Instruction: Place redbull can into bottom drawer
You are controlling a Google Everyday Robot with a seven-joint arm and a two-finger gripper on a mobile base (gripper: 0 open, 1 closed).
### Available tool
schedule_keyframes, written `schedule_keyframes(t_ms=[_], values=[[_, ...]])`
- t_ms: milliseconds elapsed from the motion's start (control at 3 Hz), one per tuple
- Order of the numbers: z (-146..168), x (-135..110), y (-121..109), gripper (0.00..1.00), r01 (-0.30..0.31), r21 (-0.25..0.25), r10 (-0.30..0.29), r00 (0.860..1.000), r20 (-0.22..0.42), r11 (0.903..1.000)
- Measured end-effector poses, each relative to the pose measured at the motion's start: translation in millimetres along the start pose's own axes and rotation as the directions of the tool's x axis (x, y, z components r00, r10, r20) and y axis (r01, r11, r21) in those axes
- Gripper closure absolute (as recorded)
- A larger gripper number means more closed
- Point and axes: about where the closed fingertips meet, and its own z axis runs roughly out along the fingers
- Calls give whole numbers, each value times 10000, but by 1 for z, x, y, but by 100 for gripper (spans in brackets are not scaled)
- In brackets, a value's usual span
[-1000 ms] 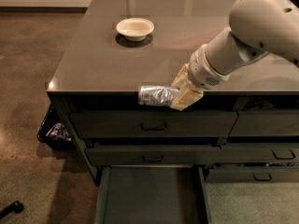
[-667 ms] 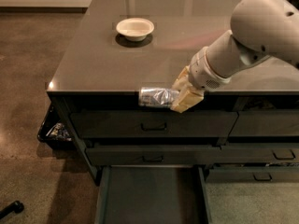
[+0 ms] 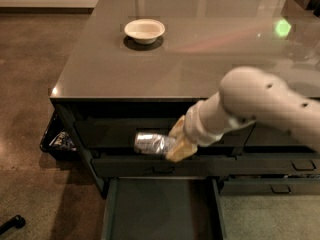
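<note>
Dim light, glare on tabletop [image 3: 200,59]; pincer [image 3: 169,145] before shadowed drawer fronts [image 3: 107,133].

Above bottom drawer [image 3: 161,215]: hand [image 3: 173,143] with can [image 3: 149,143]

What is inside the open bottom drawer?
Only bare floor shows in the bottom drawer; its front end is out of frame. The gripper holds the redbull can above it.

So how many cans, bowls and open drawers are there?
redbull can: 1, gripped by the end effector above the open drawer
white bowl: 1, on the countertop
bottom drawer, open: 1
Total: 3
</note>
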Motion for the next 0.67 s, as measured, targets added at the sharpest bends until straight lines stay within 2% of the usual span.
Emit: schedule_keyframes(t_ms=[333, 667], values=[[68, 24, 46, 100, -253, -940, 264, 9996, 103, 9953], [68, 24, 46, 100, -253, -940, 264, 9996, 103, 9952]])
